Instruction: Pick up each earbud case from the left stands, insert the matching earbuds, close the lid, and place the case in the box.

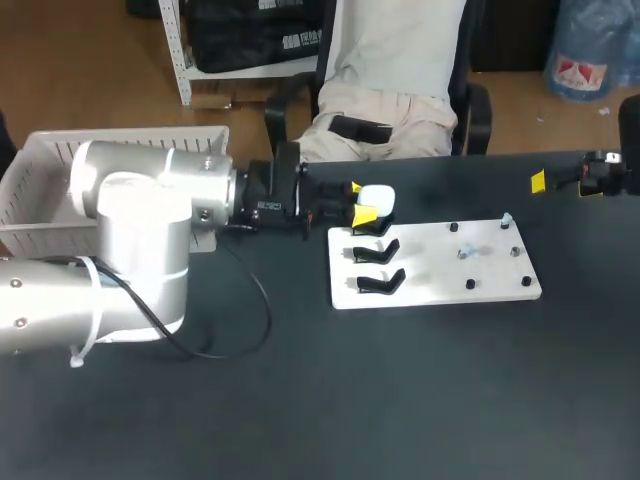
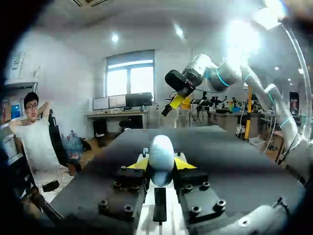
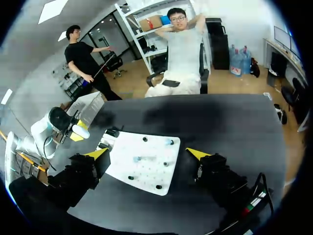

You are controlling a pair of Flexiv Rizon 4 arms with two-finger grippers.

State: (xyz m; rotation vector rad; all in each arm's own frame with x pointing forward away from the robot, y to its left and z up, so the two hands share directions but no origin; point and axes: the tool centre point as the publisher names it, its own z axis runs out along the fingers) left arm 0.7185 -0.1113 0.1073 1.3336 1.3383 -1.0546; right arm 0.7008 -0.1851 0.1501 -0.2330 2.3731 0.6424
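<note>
L claw (image 1: 360,201) clamps closed white case (image 1: 379,196); R claw (image 3: 146,154) wide open, nothing held.

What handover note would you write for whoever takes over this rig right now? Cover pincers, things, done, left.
Left pincer: shut on the white earbud case at the far stand.
Right pincer: open, empty, right of the white board.
Two nearer stands are empty; what look like earbuds lie on the board.
Done: case grasped. Left: insert earbuds, close lid, place in box.
</note>
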